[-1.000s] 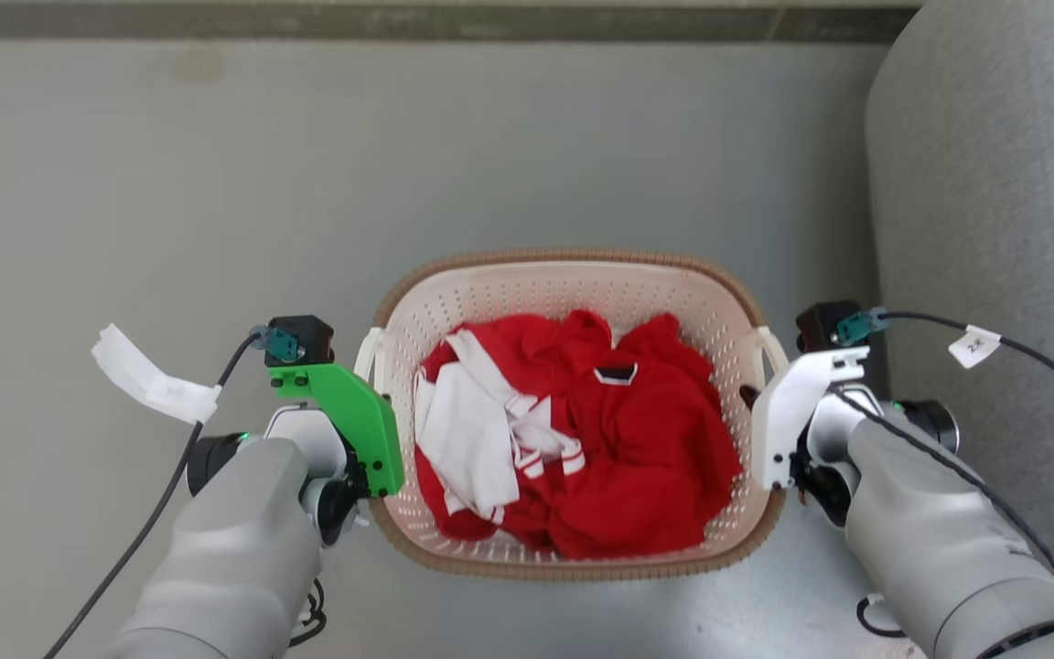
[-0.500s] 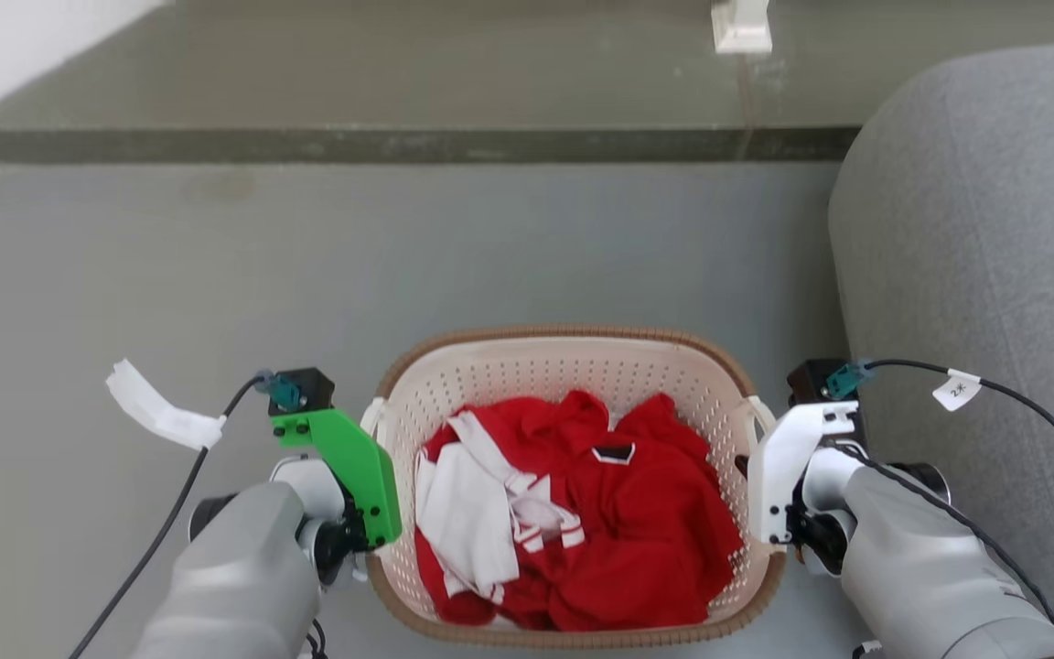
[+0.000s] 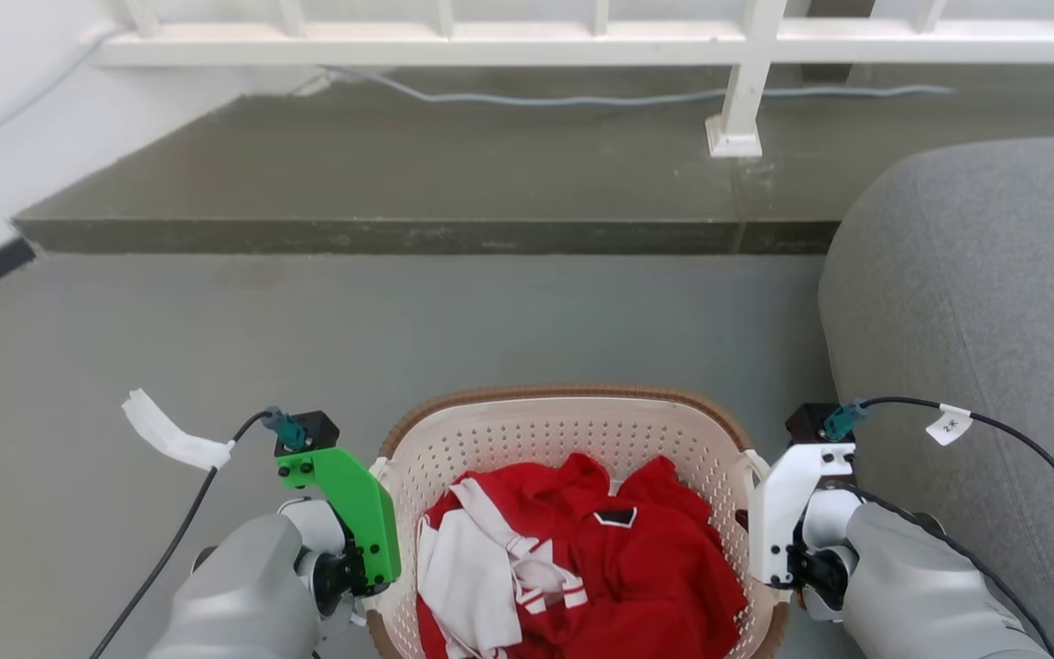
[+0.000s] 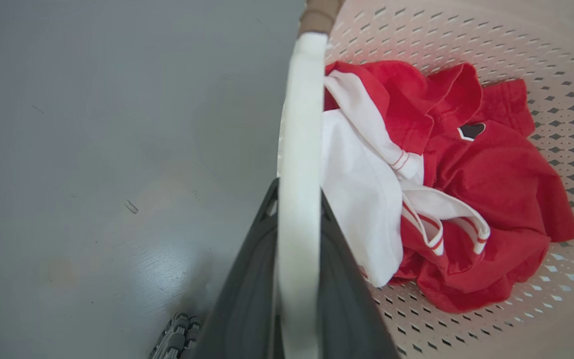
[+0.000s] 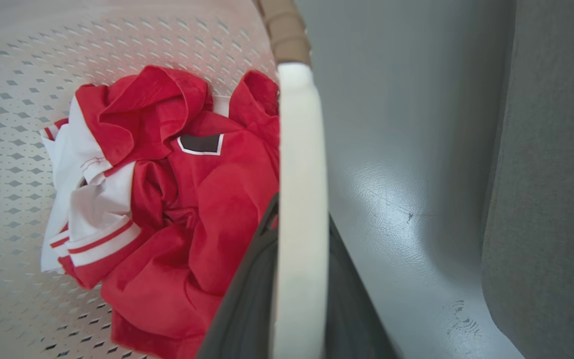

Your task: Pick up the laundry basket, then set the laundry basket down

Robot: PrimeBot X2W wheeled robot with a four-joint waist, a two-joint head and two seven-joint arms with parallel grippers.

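Grey floor (image 3: 490, 320) extends far to a dark raised step (image 3: 399, 165) carrying a white railing (image 3: 490, 41). The laundry basket (image 3: 573, 430) is located at near centre, between the two arms; whether it clears the floor cannot be told. Contents: red and white garments (image 3: 637, 567), bunched in the bottom. Left gripper (image 4: 298, 192): closed on the white left handle (image 4: 299, 124), one finger on each side. Right gripper (image 5: 299, 209): same condition on the right handle (image 5: 299, 149). A grey upholstered seat (image 3: 966, 302) lies to the right, near the right arm and apart from the basket rim.
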